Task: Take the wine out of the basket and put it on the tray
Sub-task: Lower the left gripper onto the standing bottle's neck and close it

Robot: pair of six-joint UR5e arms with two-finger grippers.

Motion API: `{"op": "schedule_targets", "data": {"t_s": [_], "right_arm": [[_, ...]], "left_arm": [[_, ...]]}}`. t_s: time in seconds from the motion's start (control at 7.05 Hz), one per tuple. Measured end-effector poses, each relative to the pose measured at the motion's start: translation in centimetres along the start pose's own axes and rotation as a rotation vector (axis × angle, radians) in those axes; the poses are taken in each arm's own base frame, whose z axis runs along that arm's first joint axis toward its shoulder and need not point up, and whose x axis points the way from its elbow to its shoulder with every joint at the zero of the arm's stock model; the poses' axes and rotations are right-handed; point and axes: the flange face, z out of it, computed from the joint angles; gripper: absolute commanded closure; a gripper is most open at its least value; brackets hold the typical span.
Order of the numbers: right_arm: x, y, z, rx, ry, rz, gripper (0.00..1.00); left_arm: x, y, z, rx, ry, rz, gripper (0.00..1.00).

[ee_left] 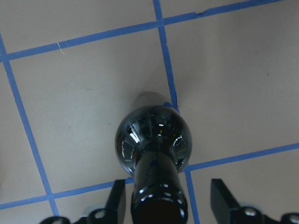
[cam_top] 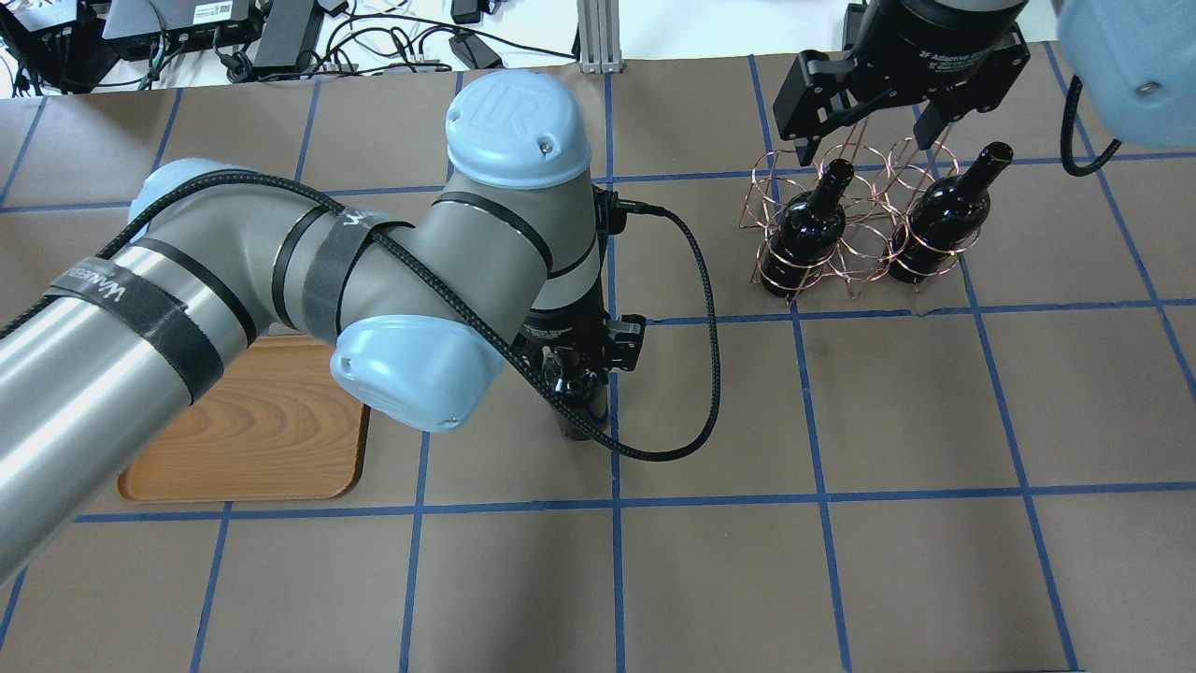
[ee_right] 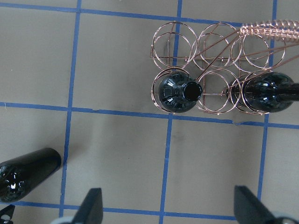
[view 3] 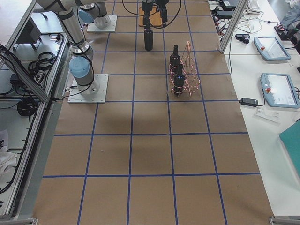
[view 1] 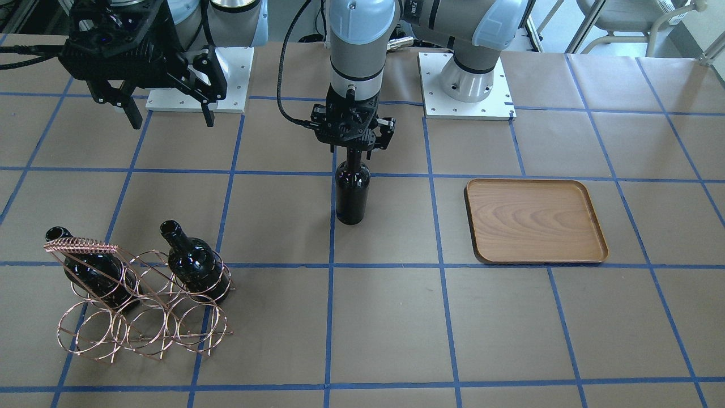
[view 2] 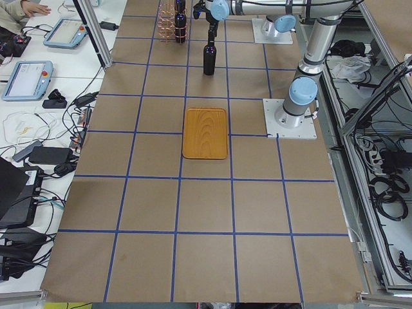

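One wine bottle [view 1: 352, 195] stands upright on the table between the basket and the tray. My left gripper [view 1: 352, 148] is open around its neck; in the left wrist view the fingers [ee_left: 117, 198] stand clear of the neck [ee_left: 156, 196] on both sides. The copper wire basket [view 1: 141, 326] sits on my right and holds two more dark bottles [view 1: 195, 263]. My right gripper [view 1: 173, 120] is open and empty, raised above the table behind the basket. The wooden tray [view 1: 535, 221] lies flat and bare on my left.
The table is covered in brown paper with a blue tape grid. The two arm base plates [view 1: 465, 85] sit at the robot's edge. The left arm's cable [cam_top: 701, 374] loops beside the standing bottle. Operator tables with tablets [view 3: 279, 89] line the side facing the robot.
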Motion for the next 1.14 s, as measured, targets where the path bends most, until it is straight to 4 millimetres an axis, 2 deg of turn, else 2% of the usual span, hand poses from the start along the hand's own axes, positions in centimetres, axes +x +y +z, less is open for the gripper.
{"op": "schedule_targets", "data": {"t_s": [0.14, 0.43, 0.57, 0.71, 1.14], "right_arm": [[0.00, 0.00, 0.00, 0.000, 0.000, -0.001, 0.00], [-0.02, 0.00, -0.01, 0.001, -0.001, -0.002, 0.00], [-0.02, -0.01, -0.01, 0.001, -0.001, -0.002, 0.00], [-0.02, -0.02, -0.02, 0.002, -0.001, -0.002, 0.00], [-0.03, -0.05, 0.02, 0.002, -0.001, -0.002, 0.00]], "left_arm": [[-0.02, -0.03, 0.00, 0.000, 0.000, 0.008, 1.00], [-0.03, -0.15, -0.14, 0.005, -0.003, 0.012, 1.00], [-0.05, -0.18, -0.28, 0.008, -0.005, 0.010, 0.38], [-0.07, -0.15, -0.48, 0.012, -0.003, 0.005, 0.00], [-0.09, 0.01, -0.66, 0.004, 0.001, -0.011, 0.00]]}}
